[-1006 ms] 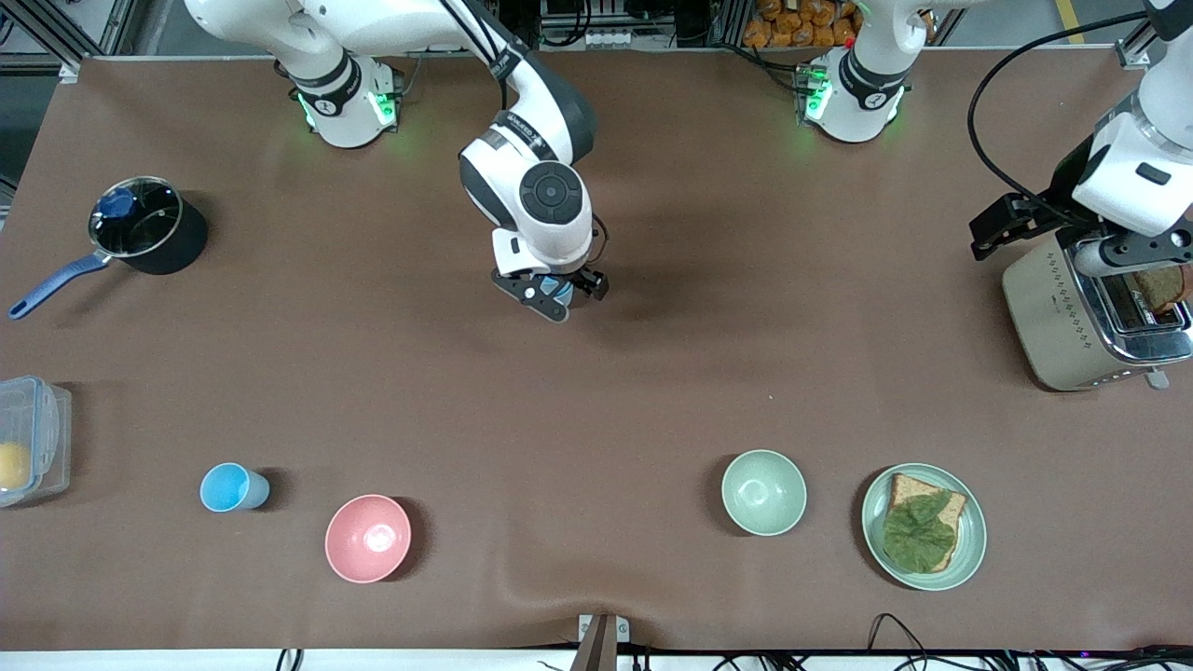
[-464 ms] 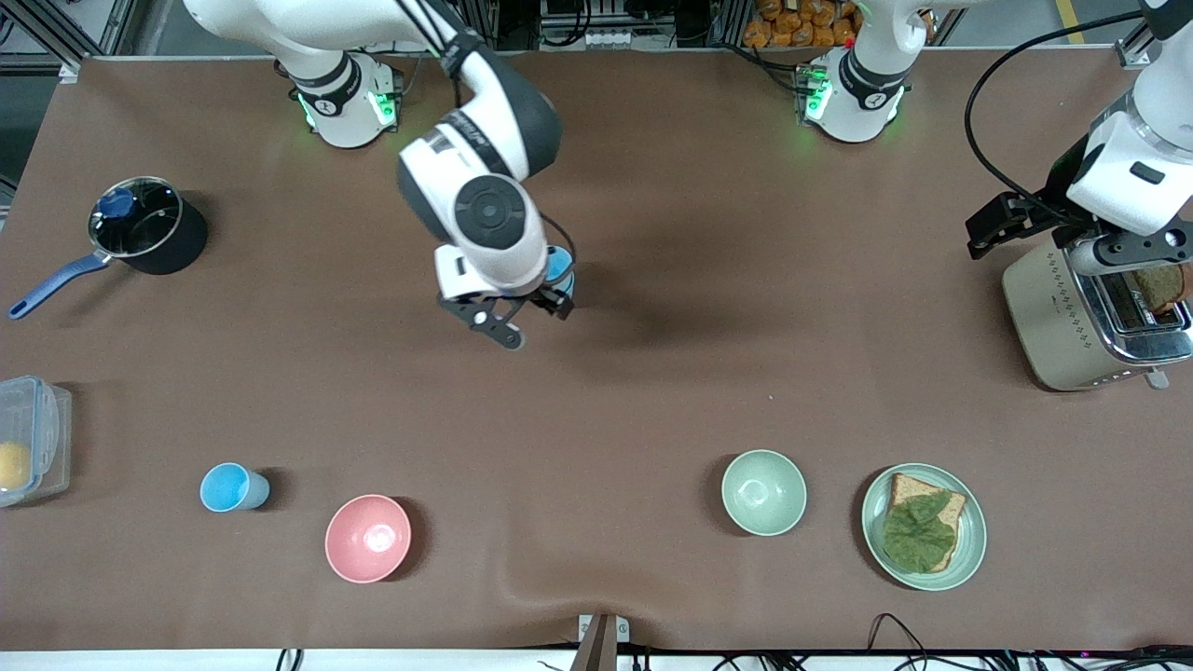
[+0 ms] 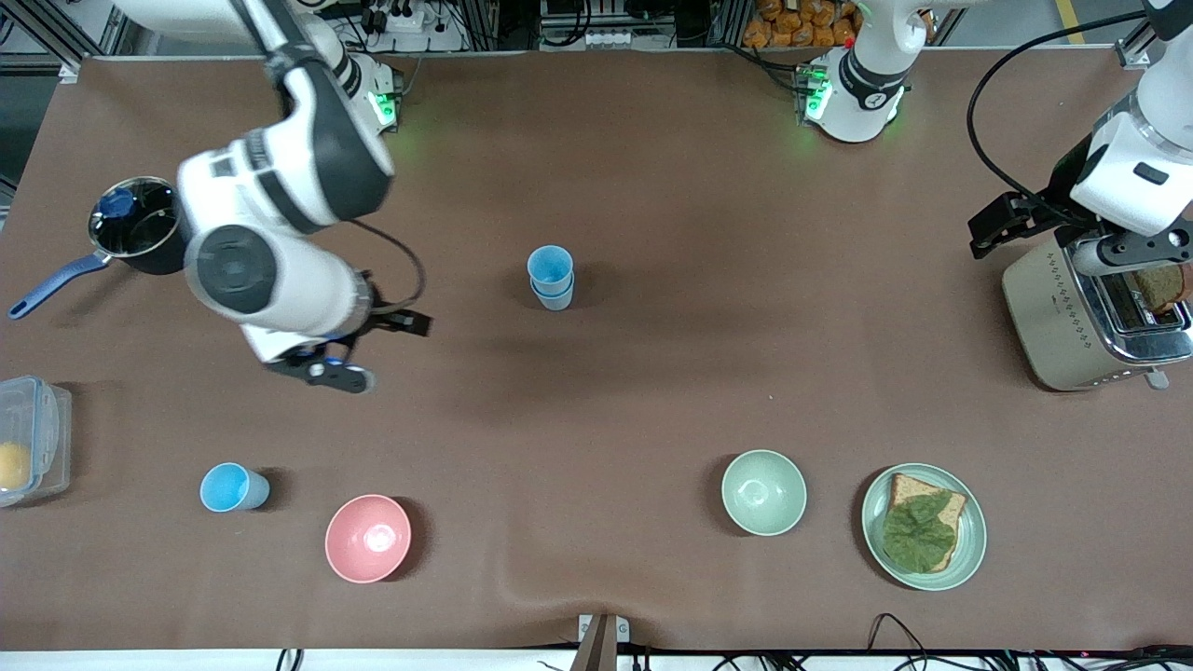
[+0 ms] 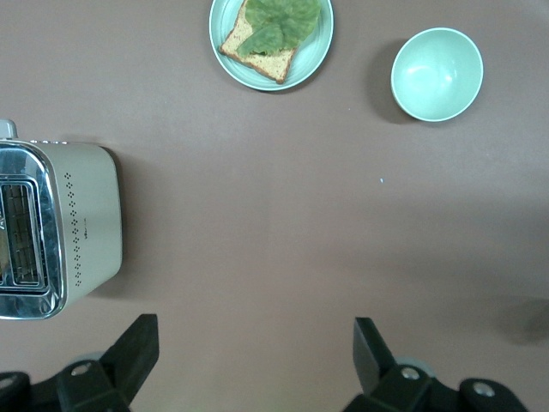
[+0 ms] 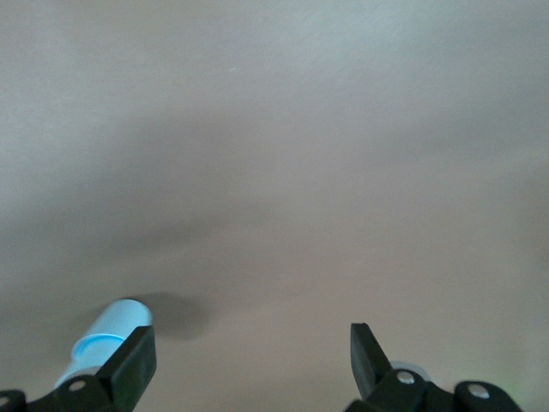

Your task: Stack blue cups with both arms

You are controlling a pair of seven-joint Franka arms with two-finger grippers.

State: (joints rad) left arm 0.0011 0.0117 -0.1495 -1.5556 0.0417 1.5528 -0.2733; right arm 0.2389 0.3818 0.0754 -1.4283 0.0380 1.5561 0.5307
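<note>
Two blue cups stand stacked mid-table, the bright sky-blue one nested in the paler grey-blue one. A third sky-blue cup stands alone nearer the front camera, beside the pink bowl. My right gripper is open and empty, up over bare table between the stack and the pot. Its wrist view shows a sky-blue cup by one finger. My left gripper is open and empty, waiting in the air beside the toaster; it also shows in the left wrist view.
A black pot with a blue handle and a clear plastic box sit at the right arm's end. A pale green bowl and a plate with toast and lettuce lie near the front edge. The left wrist view shows the toaster, plate and bowl.
My right gripper has let go of the cup stack and swung away toward the right arm's end. The stack now stands uncovered. The left arm has not moved.
</note>
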